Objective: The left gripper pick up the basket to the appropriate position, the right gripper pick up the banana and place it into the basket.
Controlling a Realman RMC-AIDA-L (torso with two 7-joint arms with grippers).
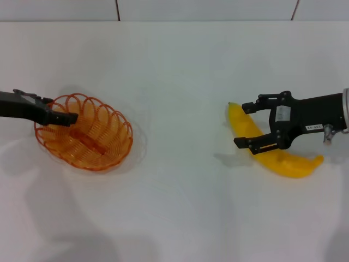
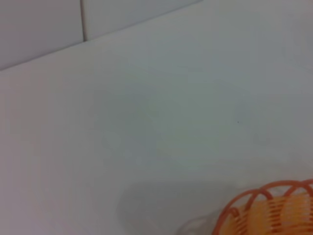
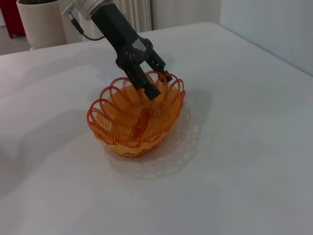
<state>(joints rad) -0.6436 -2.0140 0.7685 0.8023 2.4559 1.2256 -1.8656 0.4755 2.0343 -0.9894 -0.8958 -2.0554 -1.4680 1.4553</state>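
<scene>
The orange wire basket (image 1: 84,134) rests at the left of the white table; it also shows in the left wrist view (image 2: 274,210) and the right wrist view (image 3: 134,117). My left gripper (image 1: 72,117) comes in from the left and is open at the basket's rim, one finger inside and one outside (image 3: 160,84). The yellow banana (image 1: 275,155) lies at the right, its dark tip pointing to the far side. My right gripper (image 1: 246,124) is open and hovers above the banana's far half.
The white table (image 1: 180,207) stretches between basket and banana. A tiled wall (image 1: 207,8) runs along the far edge. A beige pot (image 3: 41,22) stands beyond the table in the right wrist view.
</scene>
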